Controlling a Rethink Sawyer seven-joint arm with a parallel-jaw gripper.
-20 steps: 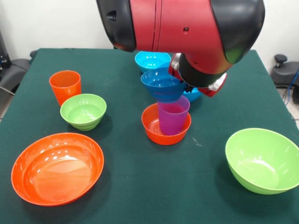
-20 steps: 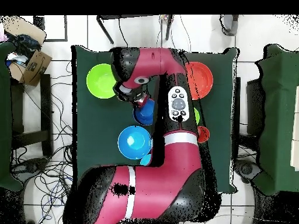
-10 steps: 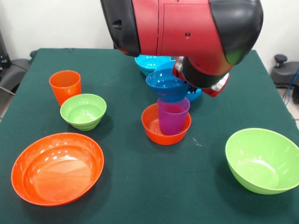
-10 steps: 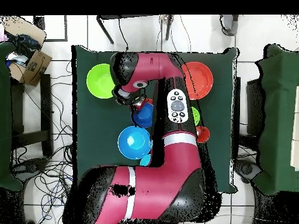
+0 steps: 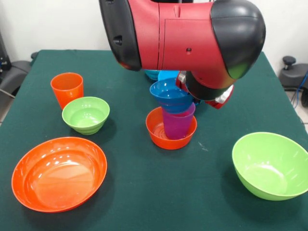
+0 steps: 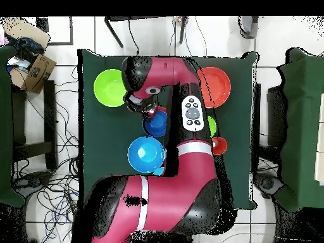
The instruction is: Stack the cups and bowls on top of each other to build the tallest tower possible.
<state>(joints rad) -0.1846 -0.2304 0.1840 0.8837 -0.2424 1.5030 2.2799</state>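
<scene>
My end effector [image 5: 188, 91] grips the small dark blue bowl [image 5: 169, 94] at the purple cup [image 5: 177, 123] in the orange bowl [image 5: 159, 132], so I centre it, level, before letting go.

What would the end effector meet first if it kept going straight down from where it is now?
Probably the purple cup: the dark blue bowl at the end effector sits right over the cup's mouth, and the cup stands in the small orange bowl. Depth is uncertain.
</scene>
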